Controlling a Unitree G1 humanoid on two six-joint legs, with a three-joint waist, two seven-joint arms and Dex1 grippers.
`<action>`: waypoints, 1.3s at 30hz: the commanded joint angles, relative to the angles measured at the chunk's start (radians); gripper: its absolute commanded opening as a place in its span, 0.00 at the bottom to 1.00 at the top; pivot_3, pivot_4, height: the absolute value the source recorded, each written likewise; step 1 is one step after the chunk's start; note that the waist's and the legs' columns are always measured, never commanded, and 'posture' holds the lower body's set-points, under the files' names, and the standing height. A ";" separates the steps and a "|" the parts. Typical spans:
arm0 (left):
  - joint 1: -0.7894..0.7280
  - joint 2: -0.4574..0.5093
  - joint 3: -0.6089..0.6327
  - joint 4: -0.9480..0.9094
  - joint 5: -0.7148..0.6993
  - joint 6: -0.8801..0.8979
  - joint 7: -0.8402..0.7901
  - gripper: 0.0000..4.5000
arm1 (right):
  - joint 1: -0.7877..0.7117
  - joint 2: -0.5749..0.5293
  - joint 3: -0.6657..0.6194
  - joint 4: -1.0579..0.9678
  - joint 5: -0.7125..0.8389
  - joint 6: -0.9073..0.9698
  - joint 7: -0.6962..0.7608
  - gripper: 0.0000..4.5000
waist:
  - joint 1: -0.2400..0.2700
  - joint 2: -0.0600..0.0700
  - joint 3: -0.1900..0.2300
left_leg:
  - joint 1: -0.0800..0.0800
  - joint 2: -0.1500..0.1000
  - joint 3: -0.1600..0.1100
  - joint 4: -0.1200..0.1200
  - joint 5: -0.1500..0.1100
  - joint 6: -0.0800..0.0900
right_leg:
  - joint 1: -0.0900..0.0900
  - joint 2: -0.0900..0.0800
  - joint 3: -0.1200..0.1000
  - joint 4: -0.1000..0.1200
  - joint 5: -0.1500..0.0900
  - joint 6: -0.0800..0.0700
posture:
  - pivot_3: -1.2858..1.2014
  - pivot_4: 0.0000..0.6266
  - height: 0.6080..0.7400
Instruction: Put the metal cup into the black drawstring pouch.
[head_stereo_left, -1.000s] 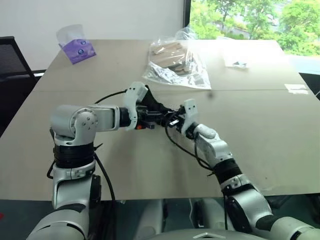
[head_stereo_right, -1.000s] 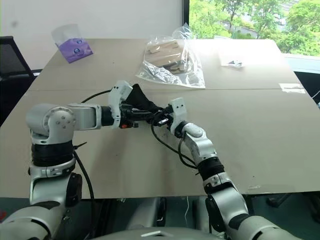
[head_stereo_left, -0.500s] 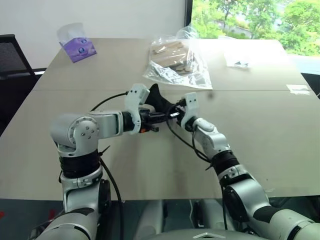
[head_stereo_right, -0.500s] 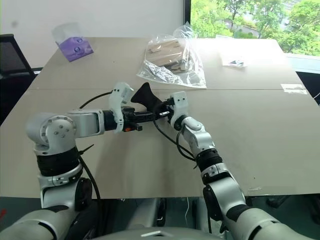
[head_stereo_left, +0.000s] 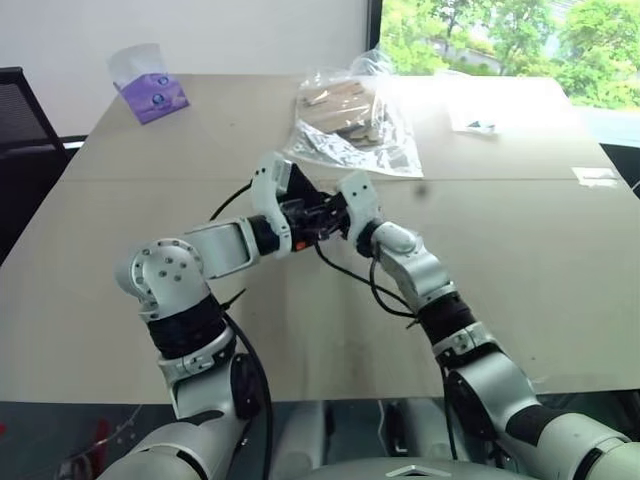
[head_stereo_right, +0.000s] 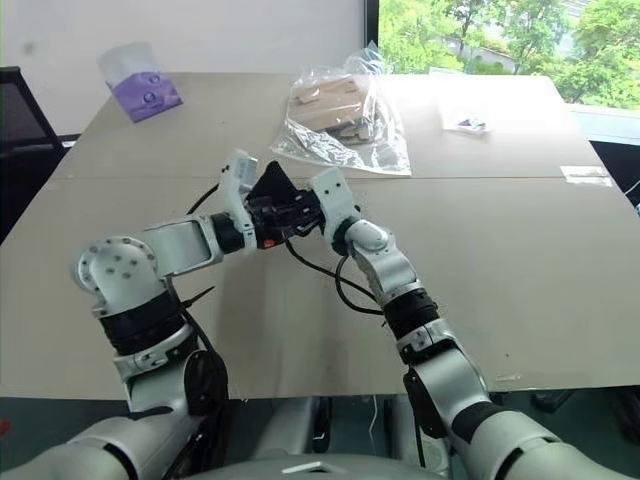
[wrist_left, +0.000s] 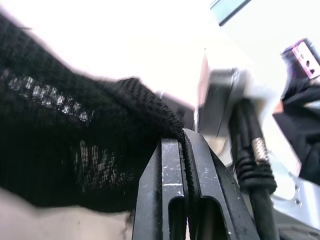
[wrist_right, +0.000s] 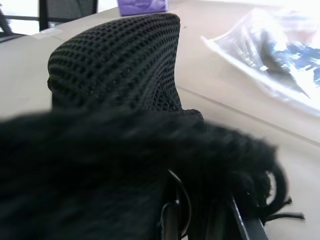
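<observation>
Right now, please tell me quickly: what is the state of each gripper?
Left gripper: shut on the black drawstring pouch, fabric pinched between its fingers.
Right gripper: shut on the same pouch.

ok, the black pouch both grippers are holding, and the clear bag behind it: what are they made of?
Black drawstring pouch: looks like soft open-weave mesh fabric, matte; a grid of small holes shows, and it bunches where pinched. Clear bag: thin glossy plastic film, crinkled, with glare; pale wood-looking blocks show through it.

Block bag, purple tissue pack
</observation>
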 joint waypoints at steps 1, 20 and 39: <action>-0.064 -0.045 0.063 0.019 -0.053 0.001 -0.007 0.00 | 0.005 -0.089 0.132 -0.130 -0.128 -0.006 0.057 0.00 | 0.004 0.000 0.000 | 0.000 -0.001 0.000 0.000 0.000 0.000 | 0.000 0.000 -0.001 0.000 0.000 0.000 | 0.52 0.24 1.00; -0.051 0.230 -0.119 0.272 0.017 -0.198 -0.192 0.00 | 0.122 -0.448 -0.058 -0.893 0.126 0.607 0.250 0.99 | 0.002 0.000 0.001 | -0.003 -0.001 -0.002 -0.001 0.001 -0.001 | -0.002 0.000 -0.003 -0.001 0.000 0.000 | 0.52 0.24 1.00; 0.020 0.479 -0.212 0.143 -0.013 -0.188 -0.352 0.00 | 0.098 -0.215 0.076 -0.174 -0.106 -0.019 -0.041 0.99 | -0.004 0.000 0.003 | -0.003 -0.001 0.000 -0.001 0.001 -0.001 | -0.003 0.001 -0.002 -0.001 0.000 0.000 | 0.52 0.24 1.00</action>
